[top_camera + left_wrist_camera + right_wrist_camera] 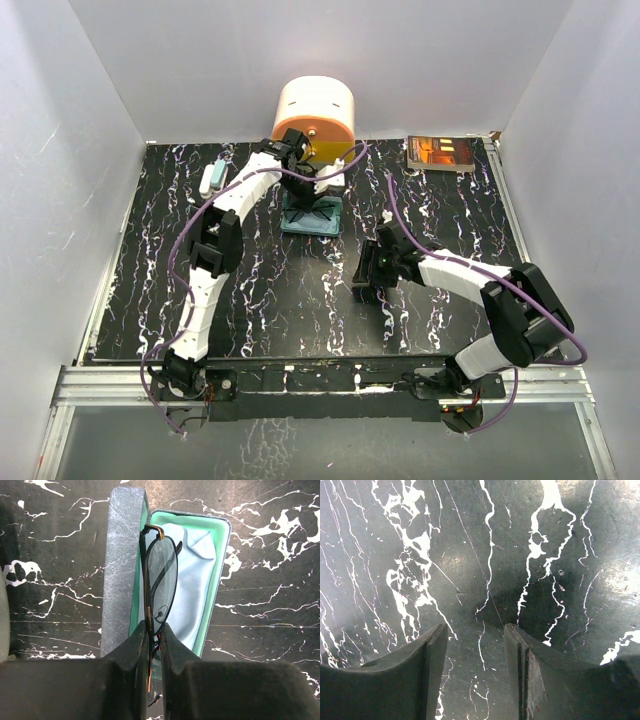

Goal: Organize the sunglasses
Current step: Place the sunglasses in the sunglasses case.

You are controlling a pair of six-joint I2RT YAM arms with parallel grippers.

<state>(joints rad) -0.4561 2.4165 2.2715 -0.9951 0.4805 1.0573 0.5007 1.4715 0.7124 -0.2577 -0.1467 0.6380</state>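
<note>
The left gripper point(152, 636) is clamped on the sunglasses point(161, 580), holding them on edge over the open grey case point(120, 555), which lies toward 12 o'clock on the marbled table point(300, 300). A light-blue cloth point(195, 580) lies in the teal tray. I judge they should be tipped flat and lowered onto the cloth, clear of the lid at 12 o'clock, before release. The right gripper point(475, 645) hangs parted and empty, at 4 o'clock from the case. No lettering is legible.

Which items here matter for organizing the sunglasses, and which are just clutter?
Job:
- sunglasses, pinched by left gripper
- open case
- cloth lying in it

Lying about:
- orange-and-white drum, far centre
- flat box, far right corner
- small white-teal item, far left
</note>
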